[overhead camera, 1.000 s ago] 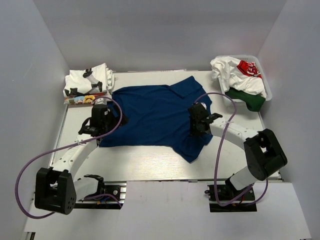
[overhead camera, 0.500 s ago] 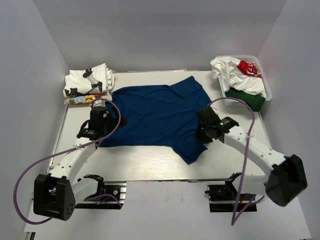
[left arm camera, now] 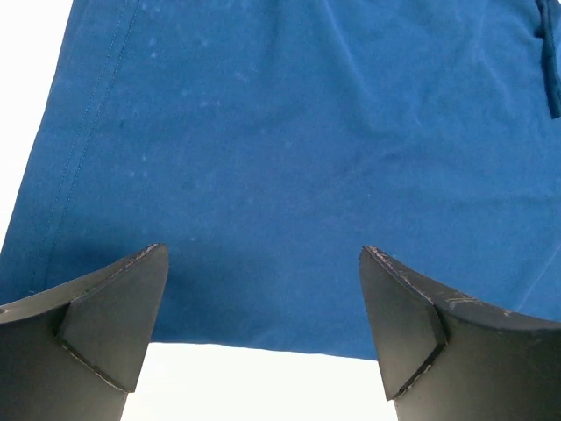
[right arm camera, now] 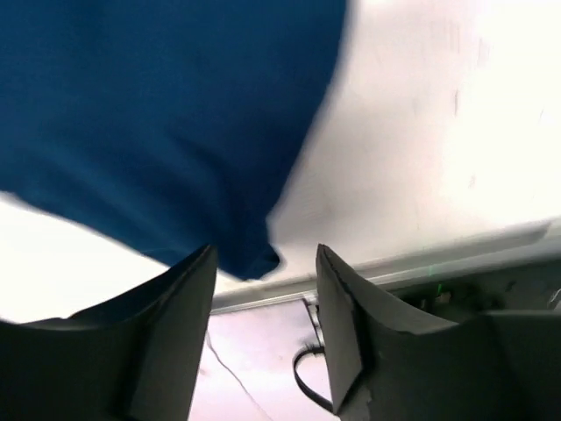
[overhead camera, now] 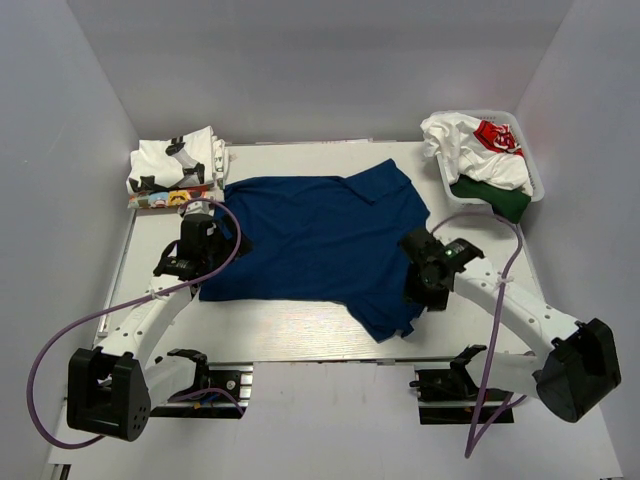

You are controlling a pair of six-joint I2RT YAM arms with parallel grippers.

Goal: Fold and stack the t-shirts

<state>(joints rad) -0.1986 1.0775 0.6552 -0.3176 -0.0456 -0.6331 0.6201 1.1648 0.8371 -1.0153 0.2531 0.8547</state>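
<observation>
Sleeve (overhead camera: 386,314) of blue t-shirt (overhead camera: 300,235) dragged nearer — right tool (right arm camera: 266,254) now parted.

Nothing could be read: no letters, labels, brand names or numbers showed legibly anywhere. The red print (overhead camera: 497,136) on the white tee (overhead camera: 450,135) in the basket (overhead camera: 536,183), well beyond the right pincer (right arm camera: 265,254), was too small to make out as words. The cartoon prints (overhead camera: 165,197) on the folded tees (overhead camera: 175,160), near the left pincer (left arm camera: 263,263) and beyond it, showed only figures, with no lettering that could be made out.
</observation>
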